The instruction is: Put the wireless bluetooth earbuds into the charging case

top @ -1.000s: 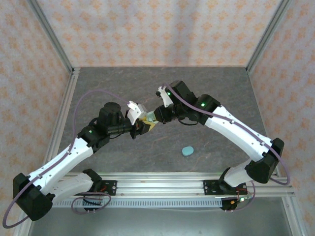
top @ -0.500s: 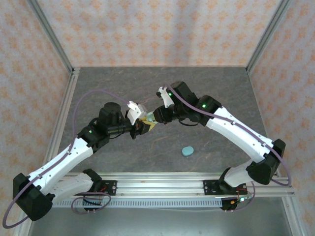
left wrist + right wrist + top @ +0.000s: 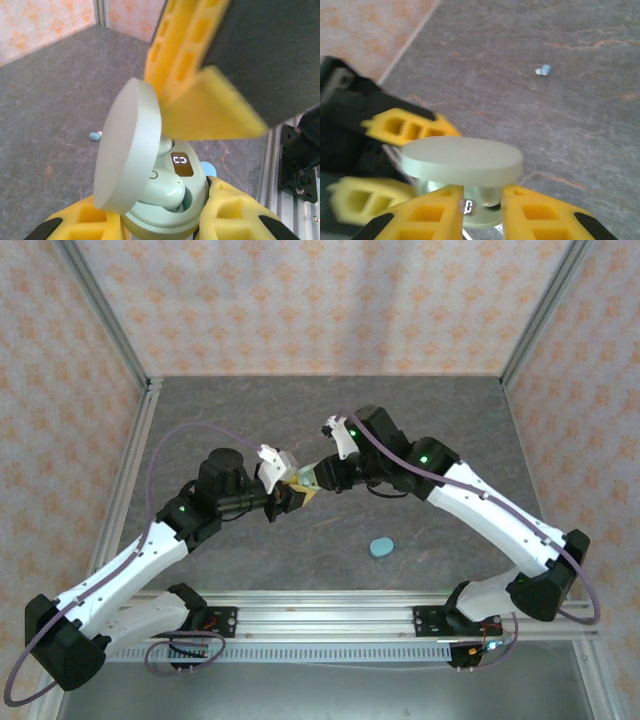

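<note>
Your left gripper (image 3: 285, 498) is clamped on the base of the mint-green charging case (image 3: 150, 222). Its yellow fingers (image 3: 235, 210) press that base from both sides, holding it up above the table (image 3: 450, 430) near the middle of the work surface in the top view. The lid (image 3: 127, 150) stands hinged open, swung up toward 10 o'clock in the left wrist view. One earbud (image 3: 165, 192) sits seated in a well of the base, with the lit display (image 3: 181, 165) just beyond it at 1 o'clock. Your right gripper (image 3: 322, 478) comes in on the case from 2 o'clock in the top view, its tips just beside the left gripper's. In the right wrist view its two yellow fingers (image 3: 427, 215) stand slightly apart with nothing visibly pinched between them. The open lid lies straight ahead of them at 12 o'clock, and the display shows through the gap. In the left wrist view one of those fingers hangs over the case from 1 o'clock, right against the lid's rim, though you cannot tell whether it touches. A loose earbud (image 3: 95, 135) lies on the table at 9 o'clock of the lid in the left wrist view, well apart from the case. The right wrist view has a pale blue bud (image 3: 543, 70) on the table at 1 o'clock of the lid, also well apart. A blue oval case (image 3: 381, 546) lies flat on the table at 5 o'clock of the two grippers in the top view, toward the near edge.
</note>
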You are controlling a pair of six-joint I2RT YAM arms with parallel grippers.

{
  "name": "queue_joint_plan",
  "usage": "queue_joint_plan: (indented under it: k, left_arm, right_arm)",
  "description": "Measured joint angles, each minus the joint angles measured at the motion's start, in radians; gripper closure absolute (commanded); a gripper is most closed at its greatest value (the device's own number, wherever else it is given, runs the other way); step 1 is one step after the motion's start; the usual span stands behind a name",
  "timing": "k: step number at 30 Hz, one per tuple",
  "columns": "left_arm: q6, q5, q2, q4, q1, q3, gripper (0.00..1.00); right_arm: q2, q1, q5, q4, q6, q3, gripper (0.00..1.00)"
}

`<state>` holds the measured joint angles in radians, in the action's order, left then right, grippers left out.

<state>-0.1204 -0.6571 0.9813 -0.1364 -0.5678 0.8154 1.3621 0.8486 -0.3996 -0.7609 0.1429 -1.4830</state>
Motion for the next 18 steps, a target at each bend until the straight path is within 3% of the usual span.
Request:
queue_joint_plan:
  k: [11, 18]
  left_arm:
    - [0.001, 0.000, 0.001, 0.017, 0.000, 0.000, 1.00]
    - [0.016, -0.001, 0.005, 0.035, 0.000, 0.001, 1.00]
  right_arm:
    - [-0.197, -0.034, -0.027, 0.066, 0.047, 0.080, 0.73]
    - [-0.234, -0.107, -0.025, 0.107, 0.155, 0.110, 0.53]
